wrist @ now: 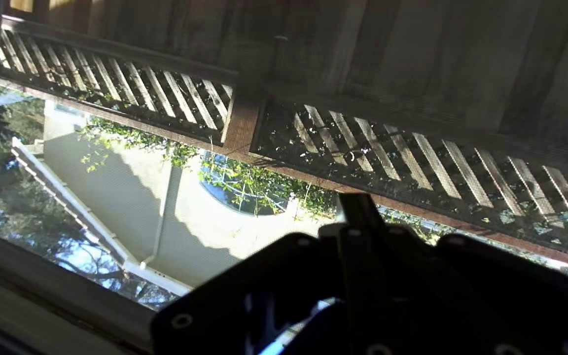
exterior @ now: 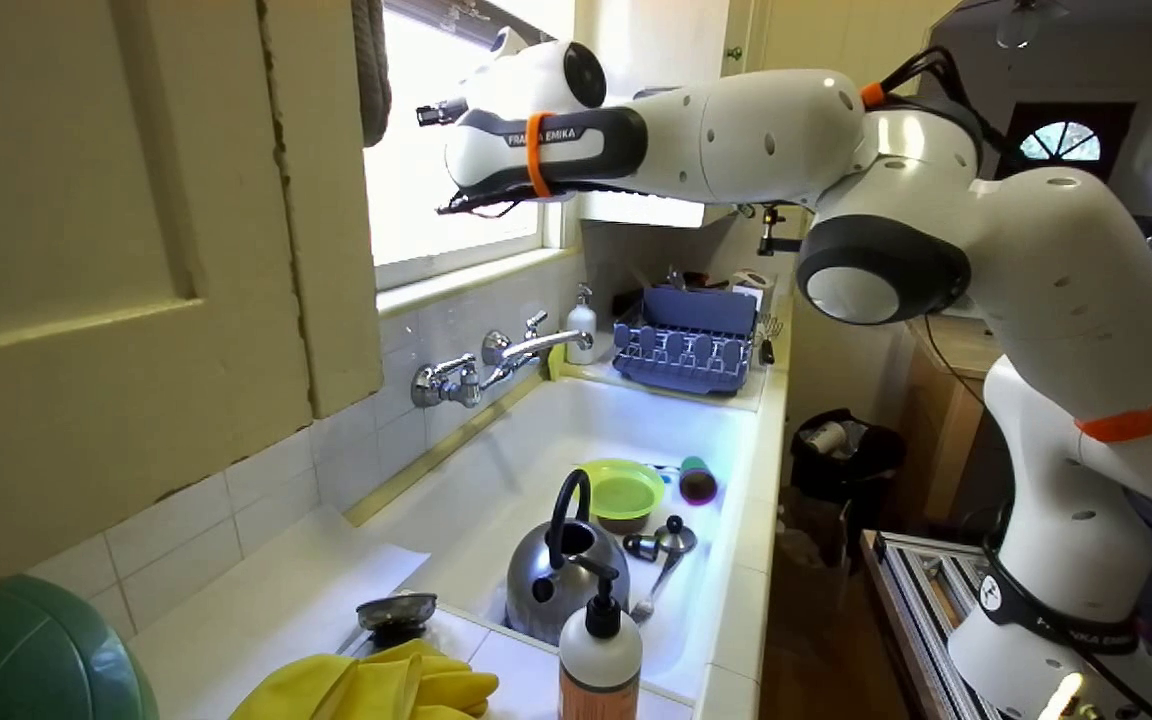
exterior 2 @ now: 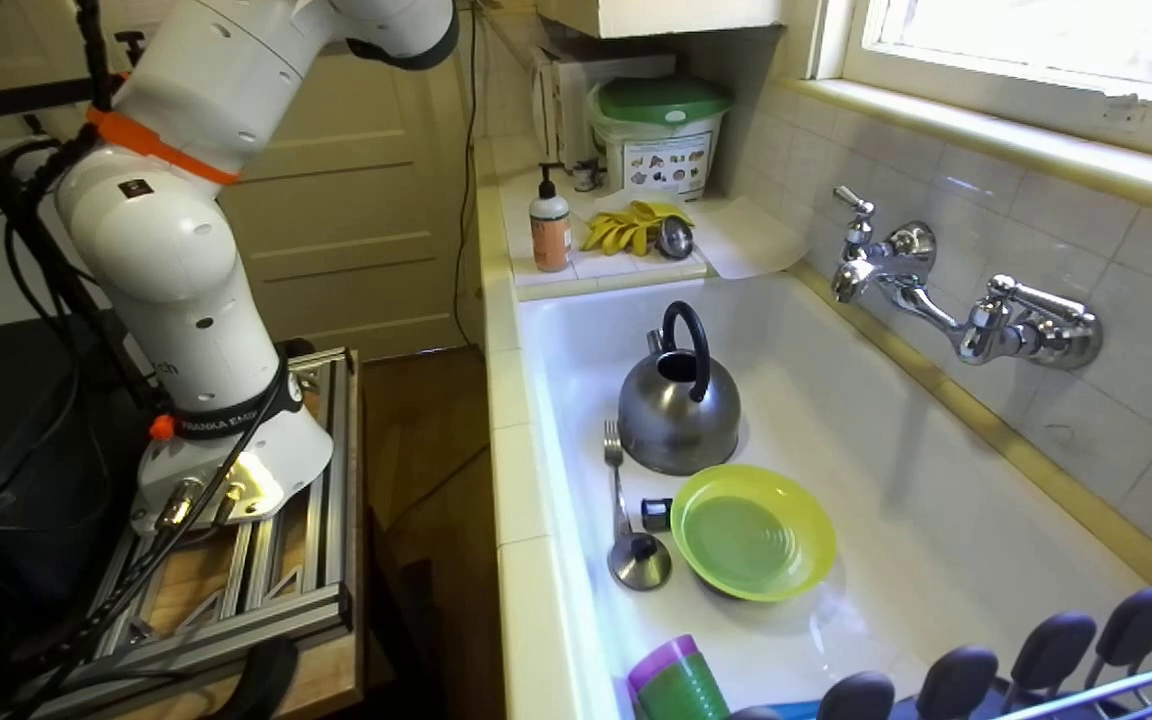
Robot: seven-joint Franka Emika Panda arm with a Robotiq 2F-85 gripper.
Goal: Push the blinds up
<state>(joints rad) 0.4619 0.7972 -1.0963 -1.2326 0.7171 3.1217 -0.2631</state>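
No white slats of the blinds can be made out in any view. A dark strip [exterior: 456, 18] crosses the top of the window [exterior: 456, 190] in an exterior view; I cannot tell whether it is the blinds. My gripper [exterior: 433, 114] is raised in front of the upper part of the bright window, pointing toward the cabinet side. In the wrist view, the gripper [wrist: 358, 209] is a dark silhouette against the glass, fingertips together with nothing seen between them. Through the glass I see a fence and a house, upside down. The gripper is out of frame in an exterior view that shows the sink.
A cream cabinet door [exterior: 136, 200] stands beside the window, with a dark grey cloth-like thing [exterior: 371, 75] at its edge. Below are the sill [exterior: 476, 280], faucet [exterior: 536, 345] and sink [exterior 2: 936, 480], with a kettle [exterior 2: 681, 415] and a green bowl [exterior 2: 751, 535].
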